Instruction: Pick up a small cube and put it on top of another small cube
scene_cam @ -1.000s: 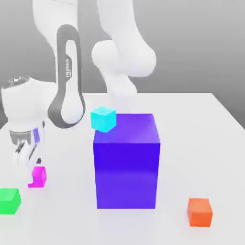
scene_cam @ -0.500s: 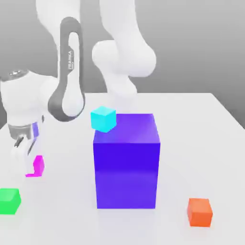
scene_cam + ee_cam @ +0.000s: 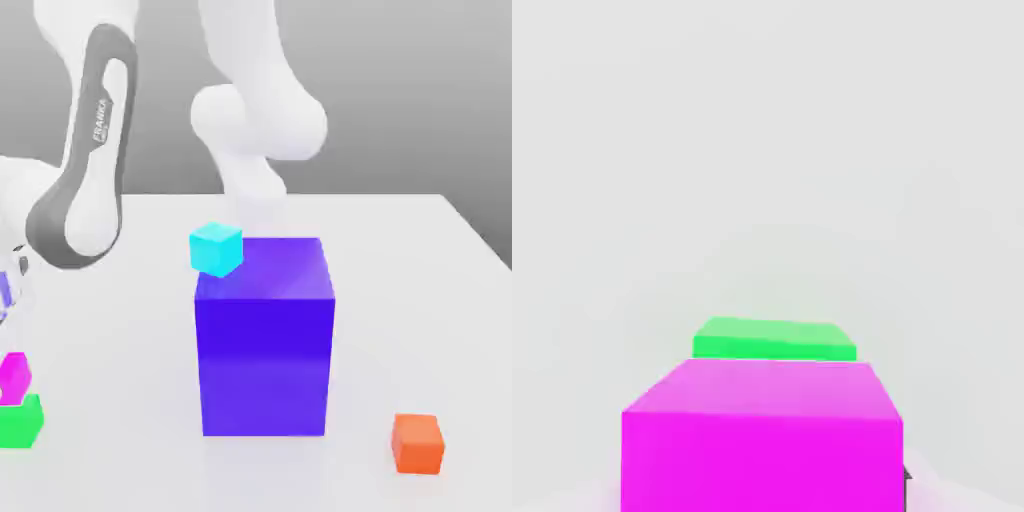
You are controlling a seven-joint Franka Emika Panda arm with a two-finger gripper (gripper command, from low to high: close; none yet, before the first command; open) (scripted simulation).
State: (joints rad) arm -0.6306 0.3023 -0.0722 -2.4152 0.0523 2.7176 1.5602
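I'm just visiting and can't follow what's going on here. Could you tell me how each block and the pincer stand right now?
magenta cube: sitting on the green cube, shifted toward the exterior view's left
green cube: on the table, under the magenta cube
cyan cube: resting on the big block
big blue-purple block: upright on the table
orange cube: alone on the table
table: carrying the big block, the green cube and the orange cube

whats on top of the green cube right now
The magenta cube sits on the green cube, shifted toward the exterior view's left. It covers much of the green top, so the contact face is hidden.
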